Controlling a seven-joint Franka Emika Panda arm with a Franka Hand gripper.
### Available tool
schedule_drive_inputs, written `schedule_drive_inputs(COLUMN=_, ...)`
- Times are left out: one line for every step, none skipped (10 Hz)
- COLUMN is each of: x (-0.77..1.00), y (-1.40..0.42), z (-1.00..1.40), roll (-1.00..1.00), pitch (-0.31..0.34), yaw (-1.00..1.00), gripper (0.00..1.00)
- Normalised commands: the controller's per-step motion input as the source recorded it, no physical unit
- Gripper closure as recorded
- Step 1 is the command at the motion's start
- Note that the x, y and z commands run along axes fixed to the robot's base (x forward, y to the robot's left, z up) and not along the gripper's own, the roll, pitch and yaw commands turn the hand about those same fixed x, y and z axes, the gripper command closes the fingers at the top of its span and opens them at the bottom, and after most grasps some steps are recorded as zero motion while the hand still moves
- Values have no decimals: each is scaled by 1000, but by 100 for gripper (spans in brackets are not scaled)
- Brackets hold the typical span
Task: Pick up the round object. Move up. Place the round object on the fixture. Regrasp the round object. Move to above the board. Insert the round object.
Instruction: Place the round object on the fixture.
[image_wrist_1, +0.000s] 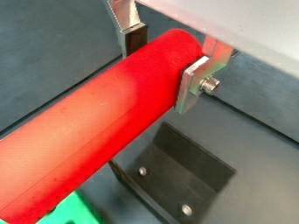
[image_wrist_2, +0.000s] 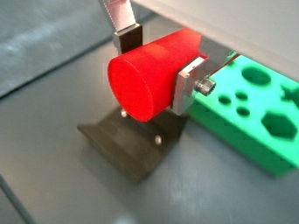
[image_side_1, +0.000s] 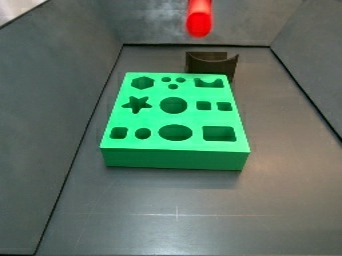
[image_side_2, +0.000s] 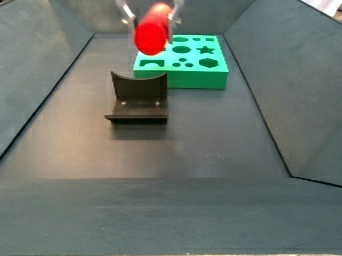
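My gripper is shut on the round object, a bright red cylinder peg held crosswise between the silver fingers. It also shows in a wrist view and in both side views, raised well above the floor. The fixture, a dark block with a curved notch, stands below the peg; it shows in both wrist views and in a side view. The green board with shaped holes lies next to the fixture.
Grey sloping walls surround the dark floor. A corner of the green board shows in a wrist view.
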Motion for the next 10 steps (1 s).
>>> schedule_drive_inputs(x=499, y=134, z=135, roll=-1000, pitch=1, yaw=228, gripper=100)
schedule_drive_inputs(x=416, y=82, z=45, roll=-1000, pitch=30, yaw=210, gripper=100)
schedule_drive_inputs(x=345, y=63, z=29, roll=-1000, pitch=69, yaw=195, gripper=100)
schedule_drive_inputs(x=252, y=56, z=25, roll=-1000, pitch=131, yaw=169, gripper=100)
schedule_drive_inputs(x=183, y=53, z=6, roll=-990, pitch=177, yaw=138, gripper=100)
schedule_drive_inputs(x=141, y=53, z=-2, roll=-871, pitch=183, yaw=97, gripper=100)
schedule_drive_inputs(x=69, y=49, z=3, roll=-571, pitch=171, yaw=3, gripper=100)
schedule_drive_inputs(x=68, y=47, z=1, roll=-445, pitch=160, yaw=-25, gripper=100)
schedule_drive_inputs(x=76, y=31, z=-5, roll=-257, pitch=145, yaw=-58, gripper=100)
schedule_drive_inputs(x=73, y=31, z=2, roll=-201, pitch=126, yaw=-71, gripper=100)
